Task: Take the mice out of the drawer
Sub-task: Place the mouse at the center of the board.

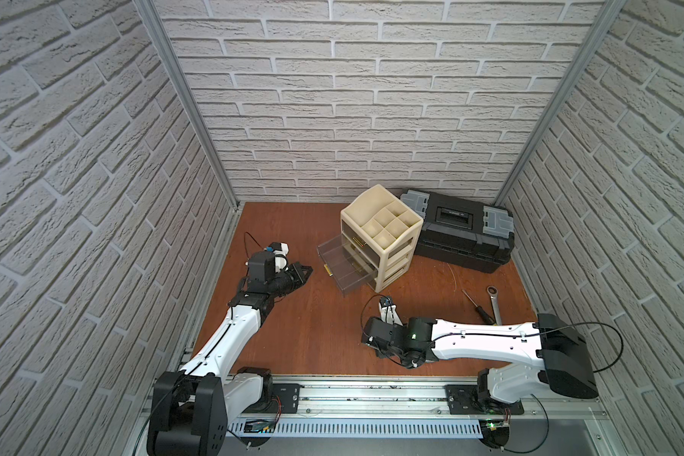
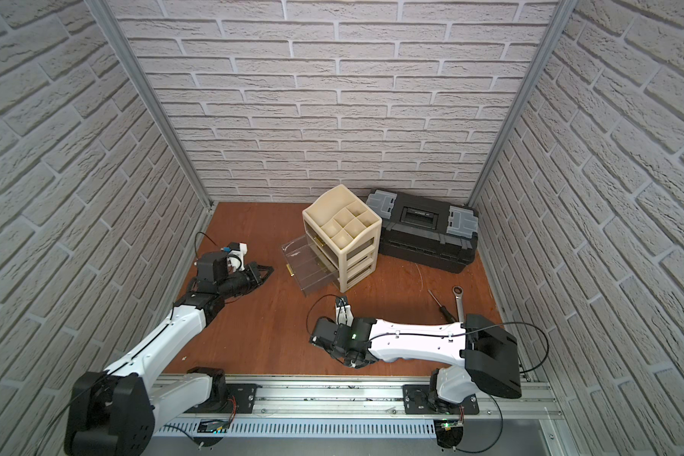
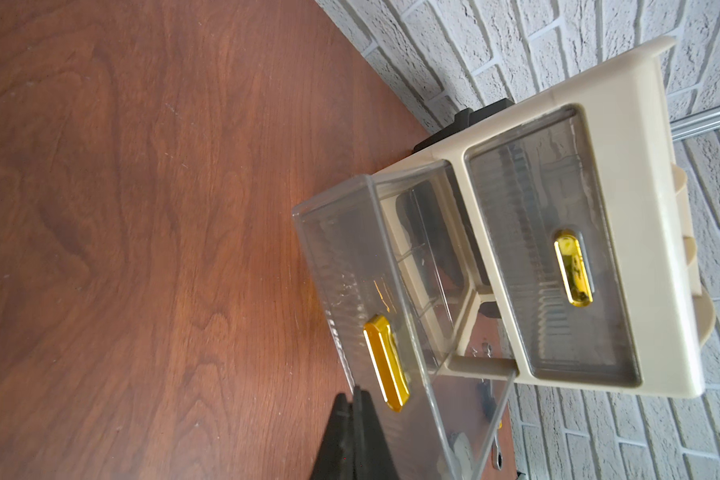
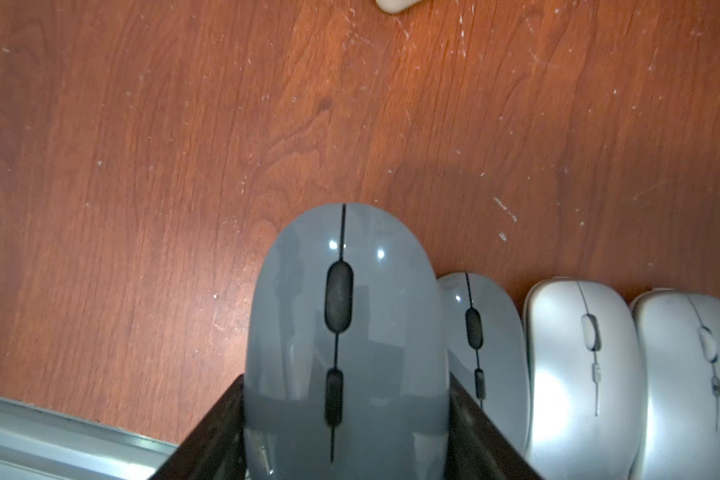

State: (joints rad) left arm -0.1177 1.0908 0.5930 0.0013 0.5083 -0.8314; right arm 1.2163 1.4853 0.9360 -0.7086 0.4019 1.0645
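Note:
In the right wrist view my right gripper [image 4: 346, 378] is shut on a dark grey mouse [image 4: 341, 291], one black finger on each flank. Beside it on the wood lie another grey mouse [image 4: 487, 332] and two silver mice [image 4: 578, 365] [image 4: 695, 374] in a row. In both top views these mice are hidden under the right arm [image 1: 482, 339]. The clear drawer [image 3: 350, 270] with a gold handle [image 3: 385, 361] stands pulled out of the cream organiser [image 1: 387, 237]. My left gripper [image 3: 356, 395] is shut and empty, its tip just beside that handle.
A black toolbox [image 1: 463, 233] sits behind the organiser at the back right. A steel wrench [image 1: 494, 304] and a screwdriver [image 1: 476, 306] lie on the wooden table [image 1: 293, 335] to the right. The organiser's top drawer [image 3: 549, 266] is closed. Brick walls enclose three sides.

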